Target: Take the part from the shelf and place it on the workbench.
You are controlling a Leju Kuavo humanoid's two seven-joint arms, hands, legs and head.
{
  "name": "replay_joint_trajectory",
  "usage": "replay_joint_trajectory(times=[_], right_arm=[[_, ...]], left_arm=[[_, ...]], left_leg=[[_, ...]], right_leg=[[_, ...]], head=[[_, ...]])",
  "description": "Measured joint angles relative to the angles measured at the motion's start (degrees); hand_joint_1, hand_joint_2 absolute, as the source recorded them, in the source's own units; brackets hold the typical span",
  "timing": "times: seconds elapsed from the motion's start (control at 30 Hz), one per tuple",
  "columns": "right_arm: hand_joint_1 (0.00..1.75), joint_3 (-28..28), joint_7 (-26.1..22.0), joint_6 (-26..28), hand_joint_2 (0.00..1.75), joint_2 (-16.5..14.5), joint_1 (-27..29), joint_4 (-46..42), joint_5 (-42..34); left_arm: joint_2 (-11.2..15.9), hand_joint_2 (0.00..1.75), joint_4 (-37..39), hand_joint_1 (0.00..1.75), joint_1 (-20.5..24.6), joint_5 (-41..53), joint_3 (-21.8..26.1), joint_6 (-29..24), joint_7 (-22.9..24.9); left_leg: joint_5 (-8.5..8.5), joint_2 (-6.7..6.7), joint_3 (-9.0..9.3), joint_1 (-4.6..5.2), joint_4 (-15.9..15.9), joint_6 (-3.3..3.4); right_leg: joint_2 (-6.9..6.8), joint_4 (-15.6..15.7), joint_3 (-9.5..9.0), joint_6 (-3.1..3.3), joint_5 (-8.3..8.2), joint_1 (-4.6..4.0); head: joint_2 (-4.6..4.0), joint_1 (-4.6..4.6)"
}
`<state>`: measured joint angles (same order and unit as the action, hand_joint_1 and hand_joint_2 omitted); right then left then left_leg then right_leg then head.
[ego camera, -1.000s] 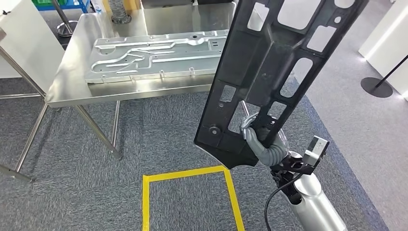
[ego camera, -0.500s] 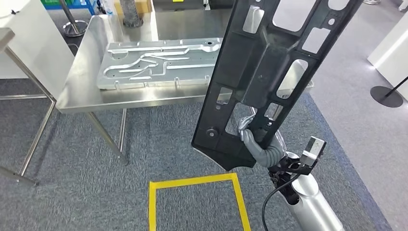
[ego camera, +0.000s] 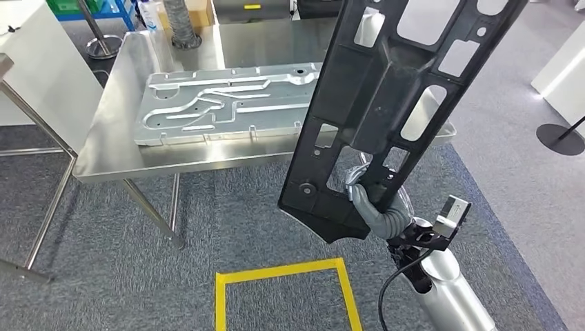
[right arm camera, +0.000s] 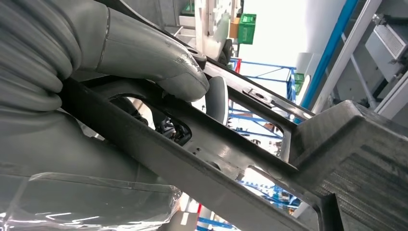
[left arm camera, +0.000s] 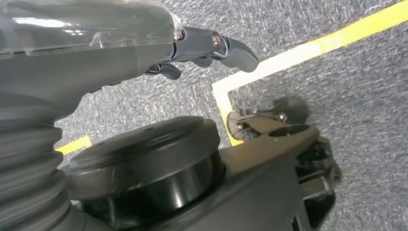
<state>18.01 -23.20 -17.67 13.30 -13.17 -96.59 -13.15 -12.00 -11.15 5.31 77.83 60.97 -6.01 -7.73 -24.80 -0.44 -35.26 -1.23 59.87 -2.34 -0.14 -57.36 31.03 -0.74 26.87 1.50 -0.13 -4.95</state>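
Steel workbench [ego camera: 110,148] sits ahead; right hand [ego camera: 372,207] grips black part [ego camera: 386,89] upright — tilt flat, clear the metal plate [ego camera: 221,103]; left hand [left arm camera: 211,45] grip unclear.

Right hand [right arm camera: 96,72] grips the black part [right arm camera: 269,163].

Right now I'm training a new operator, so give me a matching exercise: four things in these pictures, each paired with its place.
Things:
1. black part
2. silver plate
3. yellow tape
4. workbench

Places:
A. stuck on the carpet
B. lying flat on the workbench
C. standing on the carpet ahead of the robot
D. held upright by the right hand

Pairs: 1-D, 2-B, 3-A, 4-C
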Motion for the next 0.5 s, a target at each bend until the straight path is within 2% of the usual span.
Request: replay_joint_trajectory(times=[0.03, 0.1, 0.17, 0.23, 0.3, 0.33, 0.37, 0.4, 0.47, 0.5], right_arm=[[1.75, 0.0, 0.0, 0.0, 1.75, 0.0, 0.0, -0.1, 0.1], [1.75, 0.0, 0.1, 0.0, 1.75, 0.0, -0.1, -0.2, 0.2], [1.75, 0.0, 0.2, 0.0, 1.75, -0.1, -0.1, -0.2, 0.3], [1.75, 0.0, 0.2, 0.0, 1.75, -0.2, -0.2, -0.2, 0.3], [1.75, 0.0, 0.1, 0.0, 1.75, -0.2, -0.2, -0.2, 0.3], [1.75, 0.0, 0.1, 0.0, 1.75, -0.2, -0.2, -0.1, 0.3], [1.75, 0.0, 0.1, 0.0, 1.75, -0.2, -0.1, -0.1, 0.3], [1.75, 0.0, 0.2, 0.0, 1.75, -0.2, -0.1, 0.0, 0.3], [1.75, -0.1, 0.2, -0.1, 1.75, -0.2, -0.2, 0.0, 0.3], [1.75, -0.1, 0.1, -0.1, 1.75, -0.2, -0.4, 0.0, 0.3]], left_arm=[[0.0, 1.75, 0.0, 0.0, -0.1, 0.0, 0.0, 0.0, 0.0], [0.1, 1.75, 0.0, 0.0, 0.0, -0.2, 0.1, 0.0, 0.0], [0.1, 1.75, 0.0, 0.0, 0.0, -0.3, 0.1, 0.0, 0.1], [0.1, 1.75, 0.0, 0.0, 0.0, -0.3, 0.1, 0.0, 0.0], [0.2, 1.75, 0.0, 0.0, 0.0, -0.3, 0.1, 0.0, 0.0], [0.2, 1.75, 0.0, 0.0, 0.0, -0.3, 0.1, 0.0, 0.0], [0.2, 1.75, 0.0, 0.0, 0.0, -0.3, 0.1, 0.0, 0.0], [0.2, 1.75, 0.0, 0.0, 0.0, -0.3, 0.1, 0.0, 0.0], [0.1, 1.75, 0.0, 0.0, -0.1, -0.3, 0.1, 0.0, -0.1], [0.1, 1.75, 0.0, 0.0, 0.0, -0.3, 0.1, 0.0, -0.1]], left_leg=[[0.6, 0.01, 0.18, 0.14, -1.2, 0.39], [0.46, 0.01, 0.02, 0.52, -1.3, 1.77], [0.83, -0.06, 0.29, 0.5, -1.6, 2.72], [0.81, -0.07, 0.65, 0.52, -1.9, 3.38], [0.48, -0.07, 0.79, 0.88, -1.9, 3.89], [0.29, -0.1, 0.89, 1.11, -1.9, 4.1], [0.06, -0.16, 1.05, 1.34, -1.9, 4.26], [-0.21, -0.24, 1.34, 1.55, -1.9, 4.37], [-0.8, -0.39, 2.11, 1.81, -1.9, 4.39], [-1.09, -0.43, 2.39, 1.96, -1.8, 4.27]], right_leg=[[0.02, -0.2, 0.0, -0.43, 0.27, 0.0], [-0.01, -0.1, 0.1, -1.29, 0.57, -0.04], [-0.09, -0.8, 0.18, -1.87, 1.46, 0.14], [-0.09, -5.4, 2.39, -1.98, 4.05, 0.23], [-0.06, -13.2, 6.76, -1.94, 7.01, 0.12], [-0.05, -16.1, 8.62, -1.86, 7.45, 0.06], [-0.05, -17.1, 9.62, -1.7, 6.83, -0.03], [-0.05, -15.7, 9.46, -1.4, 5.06, -0.18], [-0.09, -8.4, 6.6, -0.31, 0.29, -0.8], [-0.17, -4.8, 5.05, 0.29, -1.23, -1.17]], head=[[0.0, 0.0], [0.0, 0.0], [0.0, 0.01], [0.0, 0.01], [0.0, 0.01], [0.0, 0.01], [0.0, 0.01], [0.0, 0.01], [0.0, 0.01], [0.0, 0.01]])
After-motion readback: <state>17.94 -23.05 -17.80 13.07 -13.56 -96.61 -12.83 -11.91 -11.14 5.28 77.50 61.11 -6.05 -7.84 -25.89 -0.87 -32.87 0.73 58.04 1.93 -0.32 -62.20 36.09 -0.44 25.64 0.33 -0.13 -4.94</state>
